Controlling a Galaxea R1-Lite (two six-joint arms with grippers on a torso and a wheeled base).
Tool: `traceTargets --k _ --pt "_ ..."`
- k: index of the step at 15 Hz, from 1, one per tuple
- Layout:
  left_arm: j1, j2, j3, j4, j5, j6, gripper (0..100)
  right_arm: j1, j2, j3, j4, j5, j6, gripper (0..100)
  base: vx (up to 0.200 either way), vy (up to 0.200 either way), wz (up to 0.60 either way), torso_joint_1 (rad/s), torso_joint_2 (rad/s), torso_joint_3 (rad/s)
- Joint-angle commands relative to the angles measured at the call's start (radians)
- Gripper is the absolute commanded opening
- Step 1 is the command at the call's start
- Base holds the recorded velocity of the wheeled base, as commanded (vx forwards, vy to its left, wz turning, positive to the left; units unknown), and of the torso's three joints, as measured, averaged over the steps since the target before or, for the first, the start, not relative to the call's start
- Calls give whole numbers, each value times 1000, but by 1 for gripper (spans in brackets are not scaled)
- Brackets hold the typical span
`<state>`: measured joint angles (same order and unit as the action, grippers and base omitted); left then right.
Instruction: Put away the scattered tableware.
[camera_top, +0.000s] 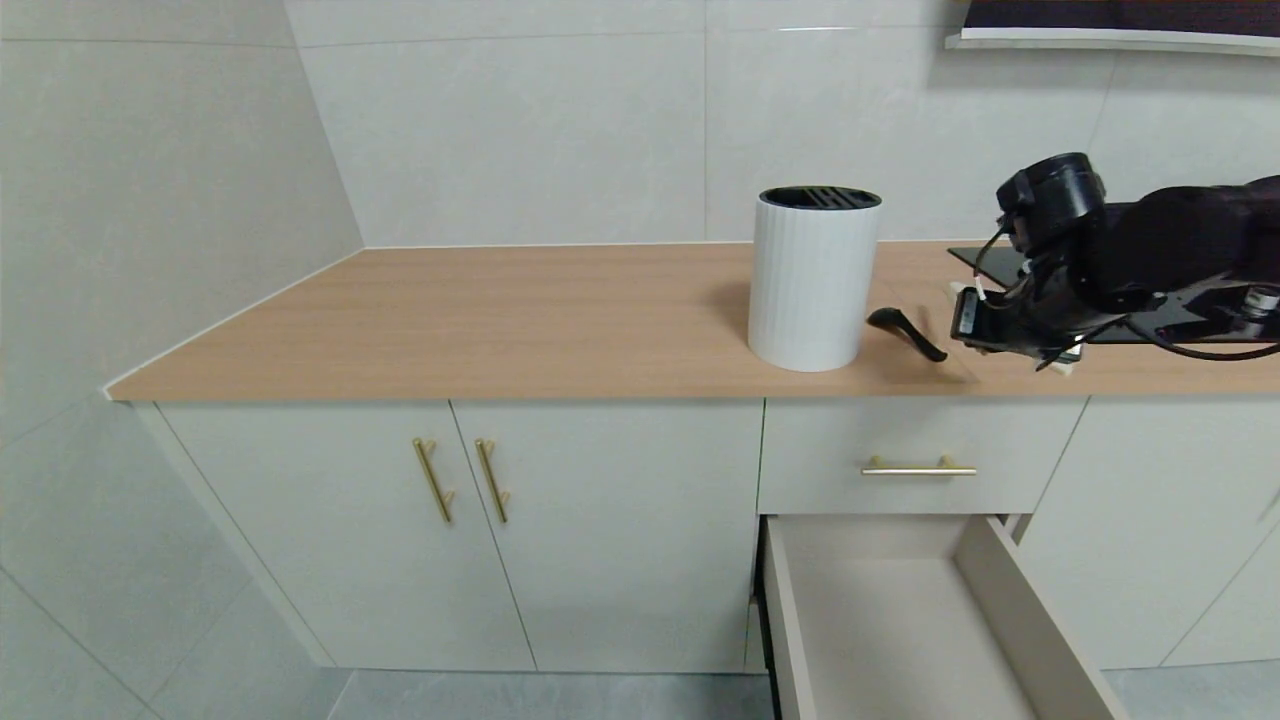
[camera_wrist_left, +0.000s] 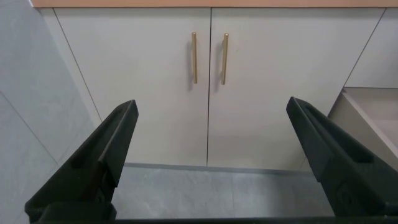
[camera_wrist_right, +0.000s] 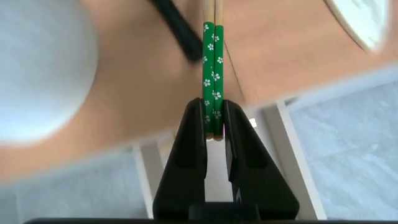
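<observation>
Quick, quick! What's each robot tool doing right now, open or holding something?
Left tool: open, holding nothing.
Right tool: closed on a pair of chopsticks with green flowered ends.

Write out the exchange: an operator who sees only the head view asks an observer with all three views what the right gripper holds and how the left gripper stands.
Operator: Does the right gripper hold anything over the counter?
Observer: Yes, it is shut on a pair of chopsticks with green flowered ends.
Operator: And the left gripper?
Observer: It is open, facing the double cabinet doors with gold handles.
</observation>
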<state>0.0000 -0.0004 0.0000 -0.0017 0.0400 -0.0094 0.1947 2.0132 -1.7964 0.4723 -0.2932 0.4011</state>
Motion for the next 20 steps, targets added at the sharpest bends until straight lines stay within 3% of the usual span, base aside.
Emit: traceTargets --k 1,5,9,14,20 --pt "0 0 0 -1 0 0 100 12 -363 288 0 120 -16 0 0 0 0 0 0 0" --pt "0 0 0 0 0 0 100 12 -722 514 52 350 -131 0 0 0 0 0 0 0" --pt "0 0 0 0 0 0 100 17 -792 514 233 477 -134 0 0 0 0 0 0 0" --pt "0 0 0 -1 0 0 100 32 -682 563 296 540 -211 0 0 0 0 0 0 0" --pt "0 0 0 0 0 0 100 32 -593 588 289 537 -231 0 0 0 0 0 0 0"
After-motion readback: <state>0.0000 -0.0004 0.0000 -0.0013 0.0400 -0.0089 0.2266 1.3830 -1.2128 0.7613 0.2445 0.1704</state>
